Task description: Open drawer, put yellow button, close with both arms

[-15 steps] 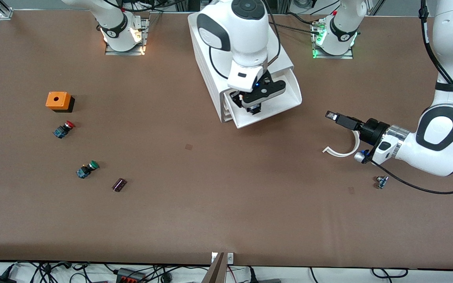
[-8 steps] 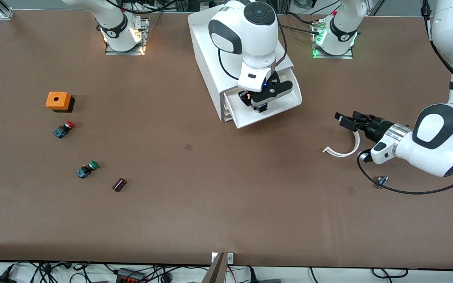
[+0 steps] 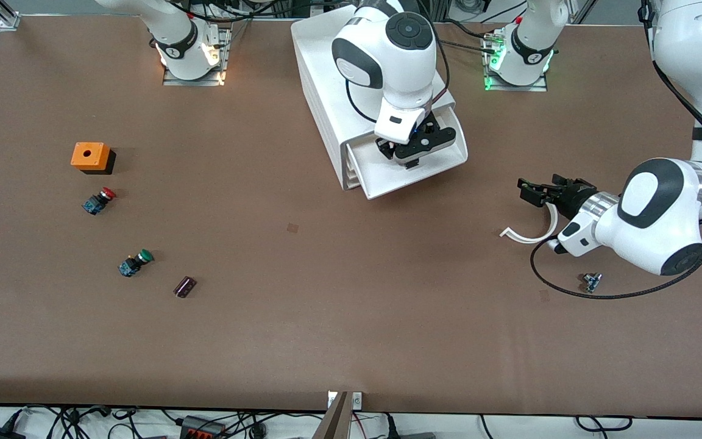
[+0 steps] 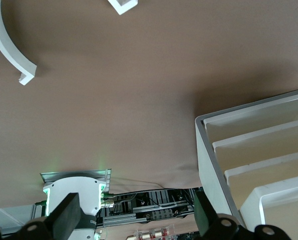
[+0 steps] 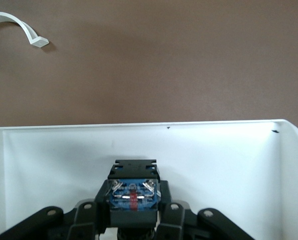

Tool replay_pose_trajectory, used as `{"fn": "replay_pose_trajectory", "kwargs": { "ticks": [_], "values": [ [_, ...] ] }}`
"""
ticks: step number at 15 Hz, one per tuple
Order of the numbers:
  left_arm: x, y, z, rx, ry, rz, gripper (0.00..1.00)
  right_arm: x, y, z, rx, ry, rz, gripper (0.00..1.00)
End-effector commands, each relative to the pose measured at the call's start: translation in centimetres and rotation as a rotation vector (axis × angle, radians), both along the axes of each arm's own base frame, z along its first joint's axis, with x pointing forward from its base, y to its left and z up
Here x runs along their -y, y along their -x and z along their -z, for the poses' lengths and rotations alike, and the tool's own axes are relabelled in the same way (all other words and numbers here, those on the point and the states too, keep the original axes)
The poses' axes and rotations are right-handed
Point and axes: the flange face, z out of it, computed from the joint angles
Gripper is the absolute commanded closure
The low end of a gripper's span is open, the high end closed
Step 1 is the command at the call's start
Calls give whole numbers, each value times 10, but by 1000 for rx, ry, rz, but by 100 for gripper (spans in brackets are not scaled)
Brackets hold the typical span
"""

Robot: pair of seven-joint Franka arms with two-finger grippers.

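We judge the release hinges on this: our right gripper [image 3: 411, 160], jaws shut on the yellow button [image 5: 132, 194], hangs directly over the open drawer [image 3: 442, 167], while the left gripper [image 3: 531, 190] waits wide-jawed above the tabletop [image 3: 326, 317].

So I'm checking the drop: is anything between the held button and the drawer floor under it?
Nothing visible. The right gripper is shut on the yellow button over the open drawer, whose white floor shows bare. The left gripper waits open above the table.
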Motion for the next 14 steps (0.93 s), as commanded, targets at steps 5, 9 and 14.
{"fn": "replay_pose_trajectory", "kwargs": {
  "ticks": [5, 9, 14],
  "values": [
    [-10, -3, -8, 21, -32, -10, 0, 0, -5, -4, -6, -7, 30, 0],
    [-10, -7, -13, 34, -43, -17, 0, 0, -8, -27, 14, -42, 62, 0],
    [2, -12, -36, 103, -140, -134, 0, 56, -79, -80, 75, -110, 180, 0]
  ]
}}
